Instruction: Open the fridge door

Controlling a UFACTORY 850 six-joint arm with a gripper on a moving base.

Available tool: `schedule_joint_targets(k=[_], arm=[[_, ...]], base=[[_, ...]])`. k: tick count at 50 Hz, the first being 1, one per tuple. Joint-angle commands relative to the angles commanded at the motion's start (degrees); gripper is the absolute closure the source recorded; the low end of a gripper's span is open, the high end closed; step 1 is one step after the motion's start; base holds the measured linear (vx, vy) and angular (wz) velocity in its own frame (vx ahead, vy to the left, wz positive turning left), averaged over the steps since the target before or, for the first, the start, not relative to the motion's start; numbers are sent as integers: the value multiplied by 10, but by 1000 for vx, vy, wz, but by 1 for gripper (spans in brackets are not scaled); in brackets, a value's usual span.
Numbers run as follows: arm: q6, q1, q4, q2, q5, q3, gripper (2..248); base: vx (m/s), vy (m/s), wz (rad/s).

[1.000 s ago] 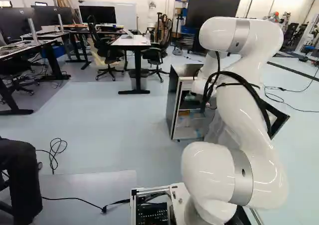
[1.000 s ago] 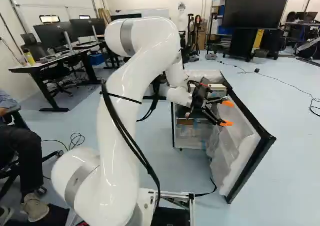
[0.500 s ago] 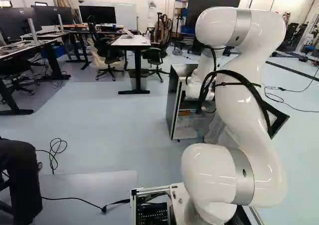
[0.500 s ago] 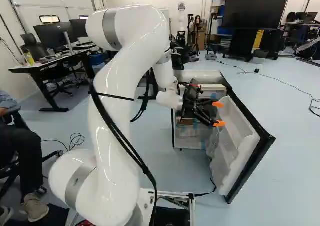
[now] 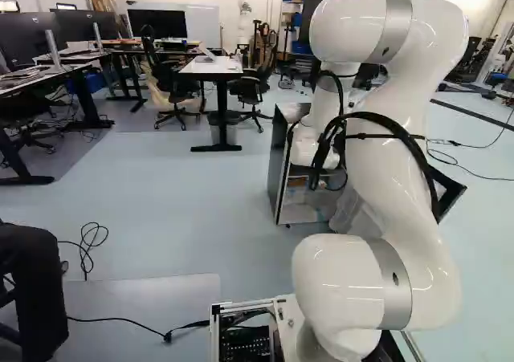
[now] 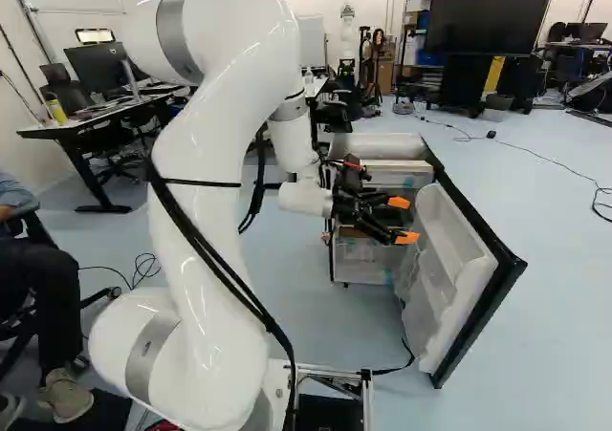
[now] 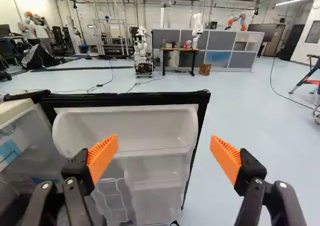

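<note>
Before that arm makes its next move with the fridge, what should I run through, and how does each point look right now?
1. Fridge door open: ok, it stands well out from the cabinet.
2. Gripper free of any load: ok, fingers apart with nothing pinched.
3. Fingers clear of the door's shelves: cannot tell; they look close.
4. Black cable safely away from the door's foot: not ok, it runs close by.
5. Door stays put if released: cannot tell.
</note>
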Motion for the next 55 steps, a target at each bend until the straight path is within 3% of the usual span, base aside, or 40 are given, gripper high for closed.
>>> schedule_joint_targets(k=[29,55], arm=[[1,3,-10,7,-3,8,3],[8,10,-59,35,-21,29,3]], base=[[0,0,0],[0,0,0]])
